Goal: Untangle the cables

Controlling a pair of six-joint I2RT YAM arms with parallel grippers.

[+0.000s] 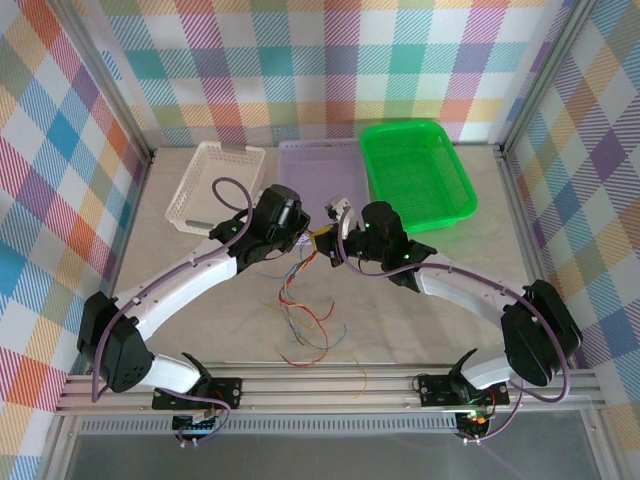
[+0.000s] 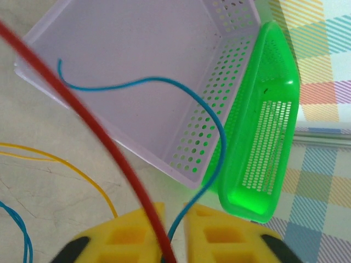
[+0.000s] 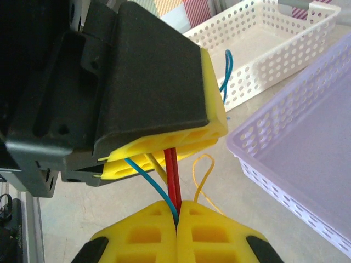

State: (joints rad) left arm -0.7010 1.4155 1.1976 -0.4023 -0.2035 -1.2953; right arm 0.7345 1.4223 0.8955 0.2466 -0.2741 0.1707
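Right gripper [image 3: 176, 219] closed tight on red and blue cables [image 3: 172, 175], left gripper [image 2: 174, 219] clamped on same bundle close by.

Table [image 1: 480, 240] bears three baskets [image 1: 320, 143] and loose cables [image 1: 318, 318].

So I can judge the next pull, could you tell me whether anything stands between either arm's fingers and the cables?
Nothing visible does. The right fingers are shut directly on the red cable and the blue cable, and the left fingers, just opposite, grip the red cable too.
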